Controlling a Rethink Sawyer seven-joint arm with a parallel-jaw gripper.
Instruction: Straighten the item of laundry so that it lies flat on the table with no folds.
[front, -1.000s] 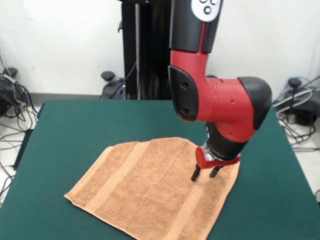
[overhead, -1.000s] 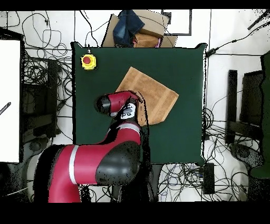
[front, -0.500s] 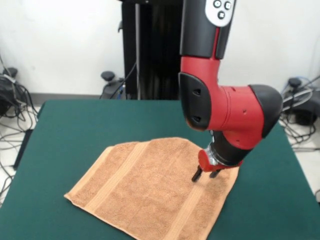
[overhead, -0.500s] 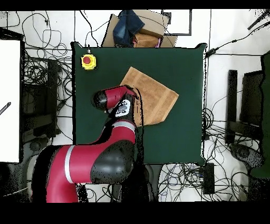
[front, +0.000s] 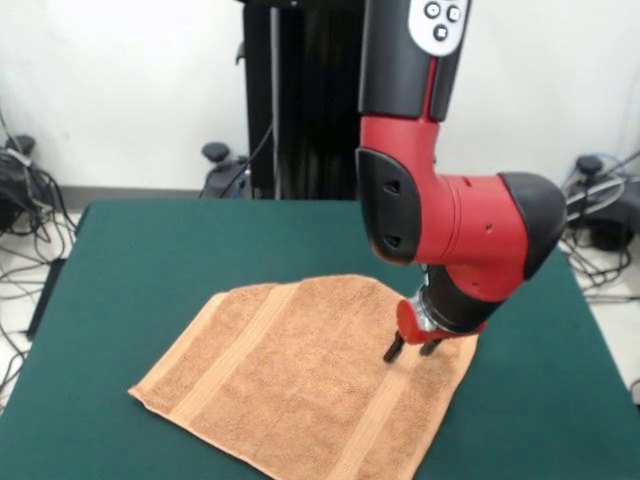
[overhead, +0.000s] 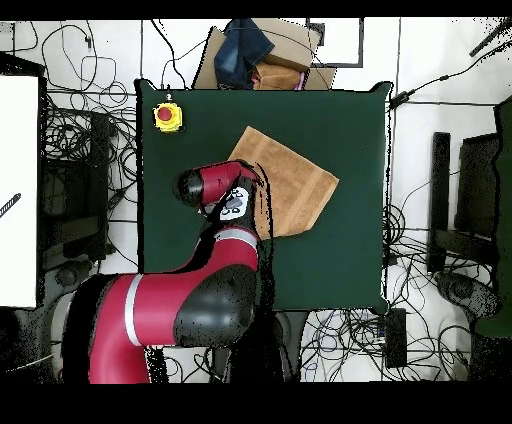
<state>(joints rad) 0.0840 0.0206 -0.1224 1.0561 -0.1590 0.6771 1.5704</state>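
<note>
Tool (front: 414, 349) over the towel's (front: 290, 385) far right corner, towel diagonal on the green worktop (front: 180, 250).
Fingers look parted with nothing between them, tips at or just above the cloth. I'd pinch only the top layer near that corner, then drag outward low and slow so the edge doesn't fold.
</note>
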